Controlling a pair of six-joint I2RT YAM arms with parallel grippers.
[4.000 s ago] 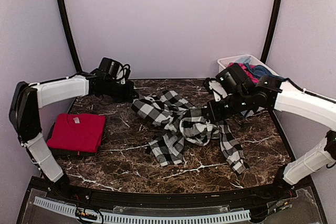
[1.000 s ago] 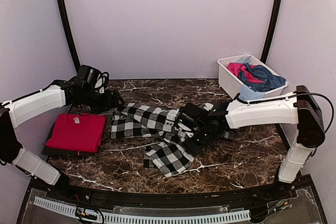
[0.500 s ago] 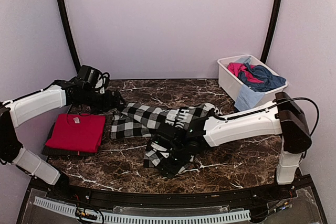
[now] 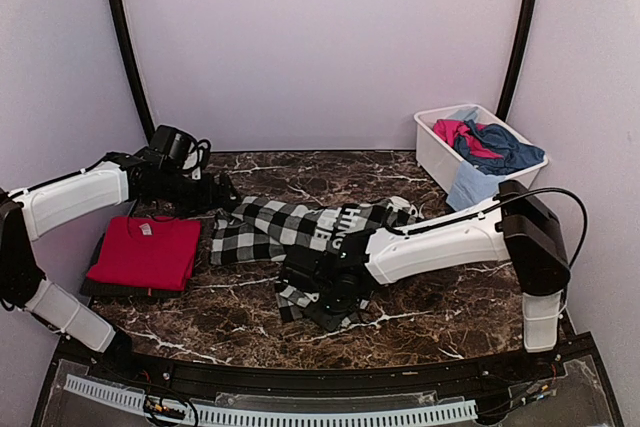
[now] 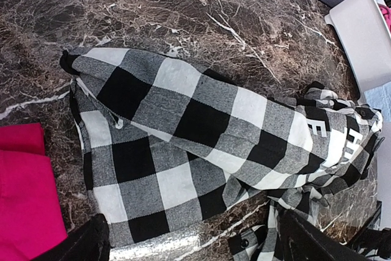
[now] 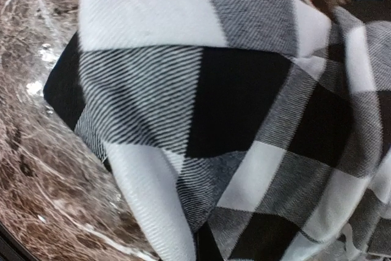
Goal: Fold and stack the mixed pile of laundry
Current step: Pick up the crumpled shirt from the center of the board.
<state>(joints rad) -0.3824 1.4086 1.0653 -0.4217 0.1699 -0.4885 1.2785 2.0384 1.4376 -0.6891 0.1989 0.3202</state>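
The checked garment lies crumpled at the middle of the marble table, its white lettering facing up. At its 6 o'clock edge the right gripper is pressed down on a loose flap with its jaws closed. Its wrist view shows mostly checked cloth, so I cannot tell whether a fold is pinched. At 10 o'clock the left gripper hovers beside the garment's edge, its fingers spread wide and holding nothing. A folded red tee rests at 9 o'clock. At 2 o'clock a white tub holds pink and navy pieces, and a light blue piece hangs over its near wall.
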